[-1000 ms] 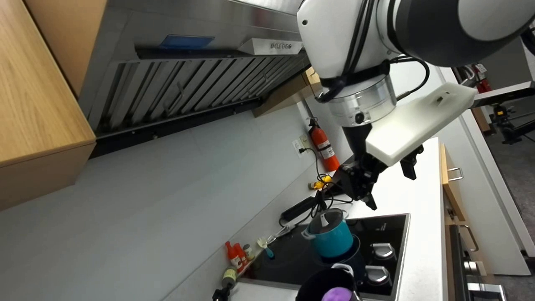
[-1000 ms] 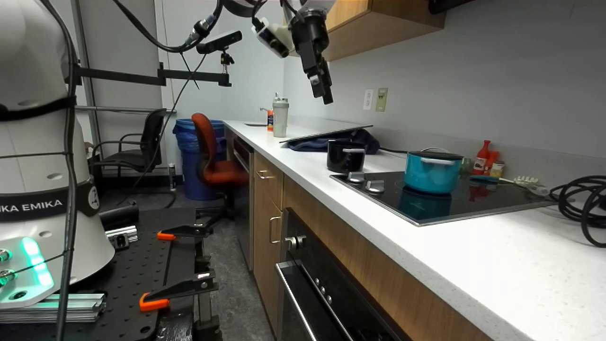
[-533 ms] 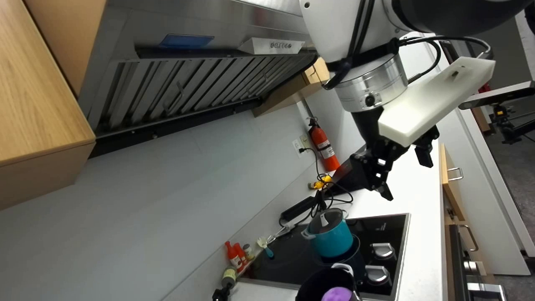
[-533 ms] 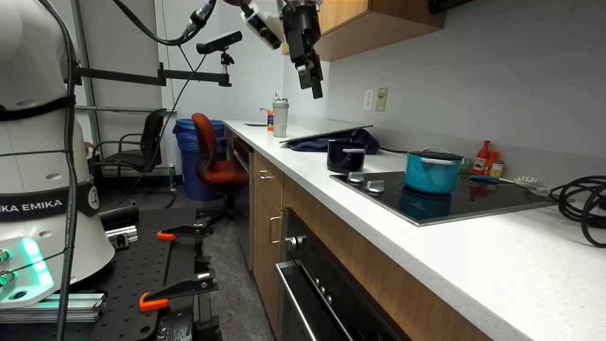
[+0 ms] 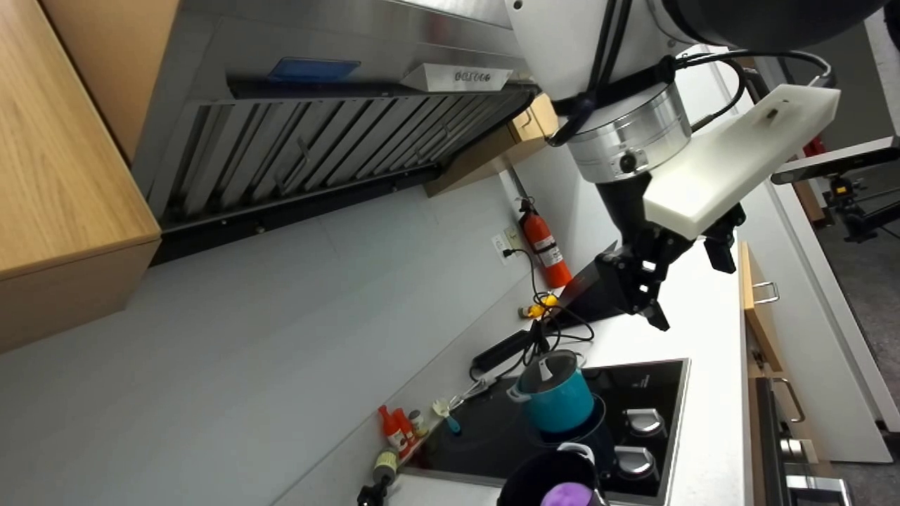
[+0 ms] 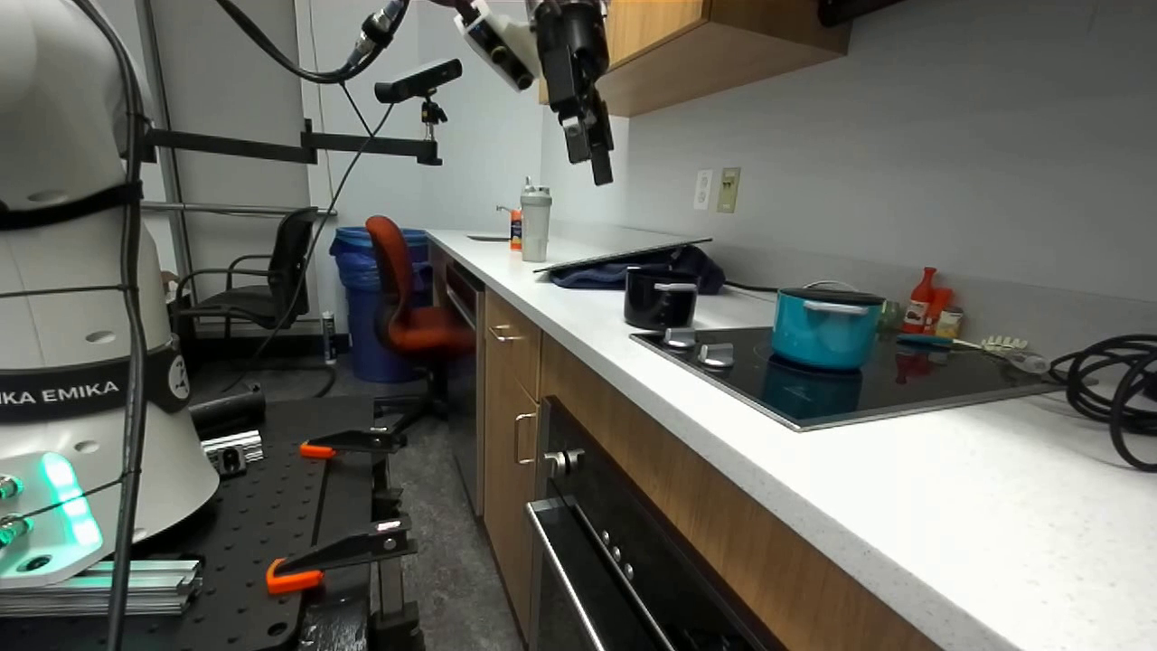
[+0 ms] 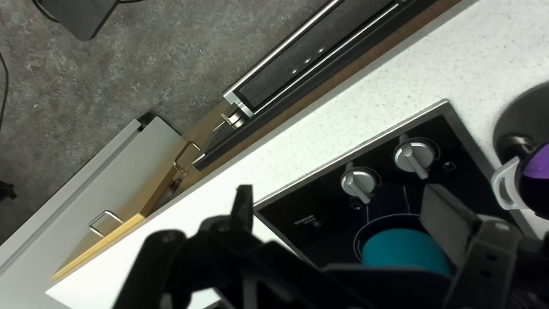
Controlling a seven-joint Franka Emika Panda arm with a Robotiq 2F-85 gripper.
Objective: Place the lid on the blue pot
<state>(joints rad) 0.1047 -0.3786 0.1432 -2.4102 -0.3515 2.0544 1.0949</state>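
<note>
The lid sits on the blue pot, presumably why we hold our gripper far off, wide and empty.

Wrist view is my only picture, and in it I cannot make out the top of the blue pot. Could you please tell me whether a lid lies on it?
Observer: Yes, both exterior views show a dark lid on the blue pot.
Operator: Am I touching it?
Observer: No, the gripper hangs higher, apart from it.
Operator: Thank you. What else do I not see?
Observer: A red bottle near the wall.
</note>
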